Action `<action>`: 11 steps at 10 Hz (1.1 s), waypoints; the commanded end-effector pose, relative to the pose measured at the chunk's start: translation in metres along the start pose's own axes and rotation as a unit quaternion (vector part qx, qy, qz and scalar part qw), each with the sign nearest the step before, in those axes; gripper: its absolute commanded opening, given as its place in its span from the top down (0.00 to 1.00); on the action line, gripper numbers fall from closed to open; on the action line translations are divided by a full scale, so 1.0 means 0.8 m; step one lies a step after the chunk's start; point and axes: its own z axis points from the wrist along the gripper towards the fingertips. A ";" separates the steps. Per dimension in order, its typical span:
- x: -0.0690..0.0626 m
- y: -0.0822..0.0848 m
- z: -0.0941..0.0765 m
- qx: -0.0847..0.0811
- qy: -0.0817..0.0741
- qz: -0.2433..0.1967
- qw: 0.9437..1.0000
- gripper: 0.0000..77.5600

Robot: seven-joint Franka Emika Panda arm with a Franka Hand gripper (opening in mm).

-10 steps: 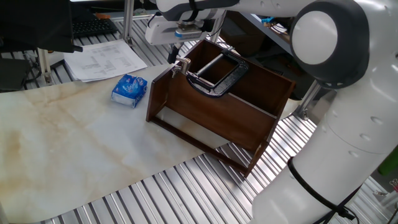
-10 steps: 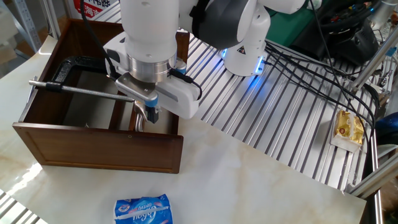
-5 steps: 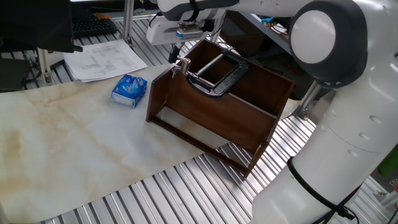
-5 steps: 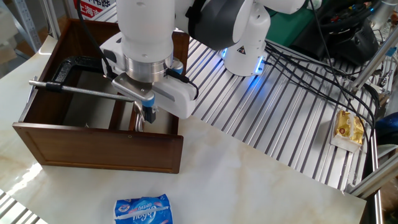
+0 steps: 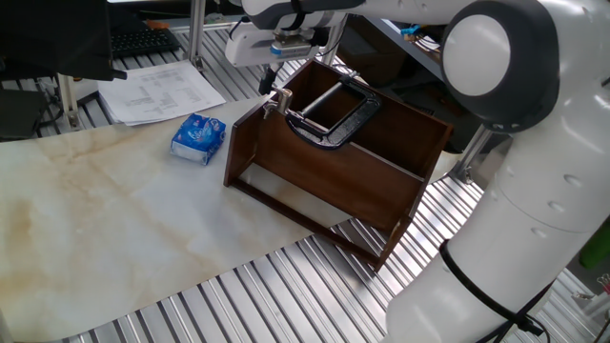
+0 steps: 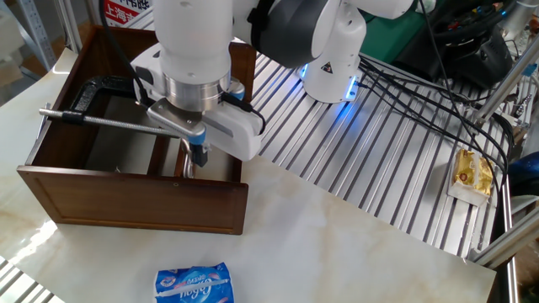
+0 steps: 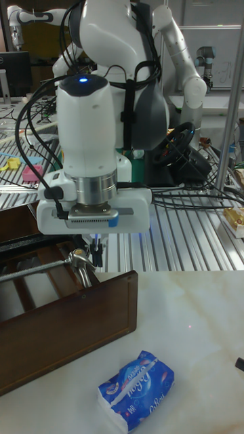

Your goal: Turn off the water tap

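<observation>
Where blue packet (image 7: 135,391) lies, print unreadable, gripper (image 7: 97,253) over water tap (image 5: 327,112)

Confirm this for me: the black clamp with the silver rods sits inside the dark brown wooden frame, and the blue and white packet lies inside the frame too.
One part is wrong. The black clamp with silver rods does sit inside the dark brown wooden frame, but the blue and white packet lies outside it, on the pale marbled tabletop beside the frame. One fixed view shows this plainly.
</observation>
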 end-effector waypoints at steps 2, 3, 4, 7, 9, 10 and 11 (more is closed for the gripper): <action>-0.003 -0.004 -0.002 0.001 -0.002 0.001 1.000 1.00; -0.003 -0.005 -0.001 0.003 -0.001 0.003 1.000 1.00; -0.003 -0.005 -0.001 0.003 -0.001 0.003 1.000 1.00; -0.004 -0.007 -0.001 0.005 0.002 0.024 1.000 1.00; -0.006 -0.008 -0.002 0.005 0.005 0.054 0.998 1.00; -0.008 -0.010 -0.003 0.005 0.006 0.067 0.998 1.00; -0.011 -0.012 -0.005 0.005 0.005 0.076 0.997 1.00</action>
